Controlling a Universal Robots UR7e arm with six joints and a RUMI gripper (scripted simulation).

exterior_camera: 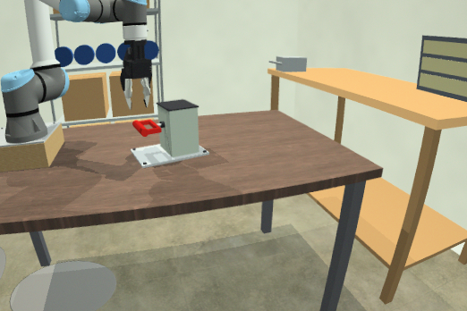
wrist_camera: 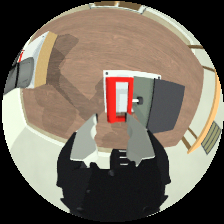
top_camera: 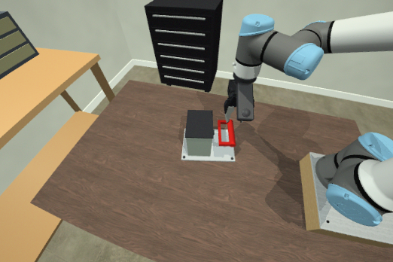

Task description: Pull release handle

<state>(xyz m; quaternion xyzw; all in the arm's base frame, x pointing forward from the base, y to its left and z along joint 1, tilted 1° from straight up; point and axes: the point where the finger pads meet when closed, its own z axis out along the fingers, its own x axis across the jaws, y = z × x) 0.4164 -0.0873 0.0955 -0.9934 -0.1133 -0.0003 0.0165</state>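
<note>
The red release handle is a rectangular loop that sticks out of the grey box with a black top. The box stands on a white baseplate on the brown table. My gripper hangs pointing down just above the handle's far end, clear of it. Its fingers are partly open with nothing between them. In the exterior view the fingertips hover a short way above the handle. In the wrist view the handle lies ahead of the two fingers.
A black drawer cabinet stands behind the table. My arm's base sits on a wooden block at the table's right. An orange side table stands nearby, and a shelf with boxes behind the arm.
</note>
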